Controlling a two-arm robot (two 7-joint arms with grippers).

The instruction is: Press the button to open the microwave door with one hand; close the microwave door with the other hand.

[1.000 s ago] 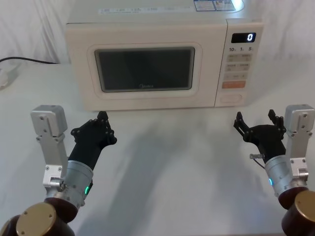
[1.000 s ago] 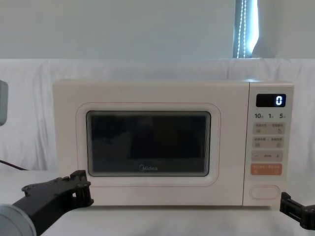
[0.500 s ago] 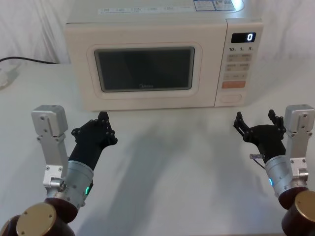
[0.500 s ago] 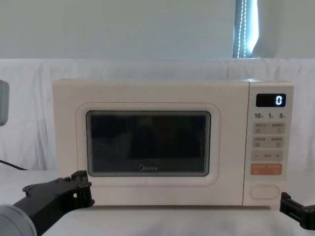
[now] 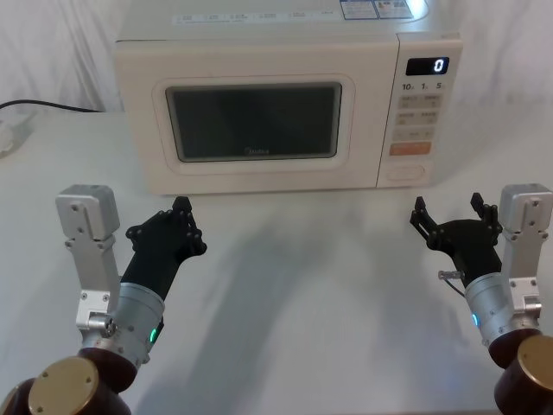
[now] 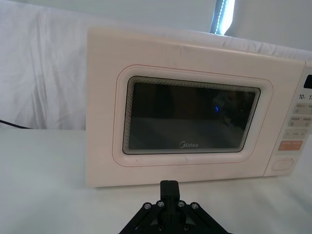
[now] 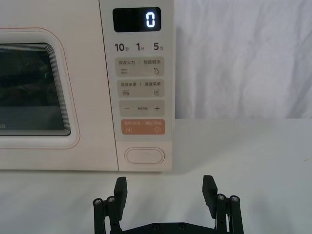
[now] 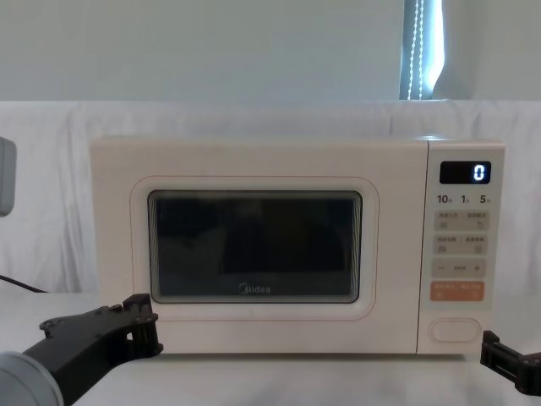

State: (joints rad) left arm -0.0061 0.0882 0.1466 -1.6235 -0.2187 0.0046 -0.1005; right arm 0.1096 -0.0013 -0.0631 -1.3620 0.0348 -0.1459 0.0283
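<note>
Both my grippers hung low over the table in front of the microwave. My right gripper (image 5: 455, 214) was open wide and held nothing, near the button (image 7: 144, 156). My left gripper (image 5: 177, 226) looked pinched together, empty, before the door (image 5: 255, 121), which was closed.
</note>
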